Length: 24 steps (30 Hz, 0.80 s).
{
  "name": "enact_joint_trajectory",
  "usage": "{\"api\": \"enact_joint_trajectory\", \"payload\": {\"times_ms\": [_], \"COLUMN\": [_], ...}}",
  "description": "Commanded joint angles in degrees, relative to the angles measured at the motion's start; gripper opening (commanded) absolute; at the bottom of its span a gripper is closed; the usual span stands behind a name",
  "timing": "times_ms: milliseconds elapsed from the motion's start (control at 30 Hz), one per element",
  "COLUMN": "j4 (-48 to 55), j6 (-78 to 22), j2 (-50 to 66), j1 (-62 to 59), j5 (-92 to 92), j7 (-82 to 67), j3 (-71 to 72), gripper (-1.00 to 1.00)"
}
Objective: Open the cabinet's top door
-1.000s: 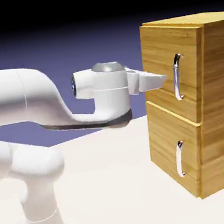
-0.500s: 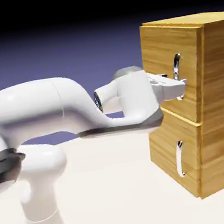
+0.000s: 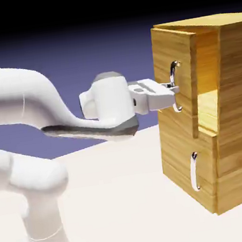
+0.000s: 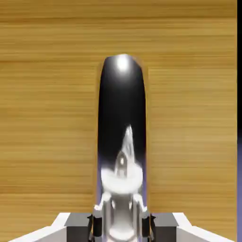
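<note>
In the exterior view, the top door [image 3: 178, 77] is standing proud of the cabinet [image 3: 230, 129], pulled out toward the arm so that a lit gap of the interior is showing behind it, where half a second ago the panel was sitting flush with the cabinet's face. The gripper [image 3: 171, 90] is clamped on the long silver handle [image 3: 175, 85] at about mid-height of that bar, and the white arm is drawing back from the cabinet, its wrist now farther from the cabinet than it was when it first reached the bar. The lower panel [image 3: 186, 163] with its shorter handle [image 3: 194, 171] is remaining shut beneath, and the pale worktop [image 3: 118, 199] is carrying both robot and cabinet. Judged from this, the door is well on its way open and the pull is working; a pull that follows the door's arc around its hinge seems to be what is needed.

In the hand view, the handle [image 4: 122, 137] is filling the middle as a dark, glossy upright bar against the wood grain of the door, and the grey fingertips [image 4: 98, 222] are sitting narrow on either side of its base, holding it between them.
</note>
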Motion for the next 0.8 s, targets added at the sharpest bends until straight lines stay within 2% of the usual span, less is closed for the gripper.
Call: {"api": "enact_joint_trajectory", "payload": {"times_ms": [0,367,567,767], "j4": [-0.9,-8.7,-9.1,-11.6], "j6": [-0.7,-7.7,-3.3,-9.8], "j2": [-0.1,-3.5,-3.9,-7.6], "j1": [-1.7,-15.9,-27.1,-27.7], "j5": [1.7,22.9,29.3,44.2], "j7": [0.0,-2.8,-0.3,-6.2], "j3": [2.1,23.9,35.5,44.5], "gripper": [-1.0,-1.0,-1.0,-1.0]}}
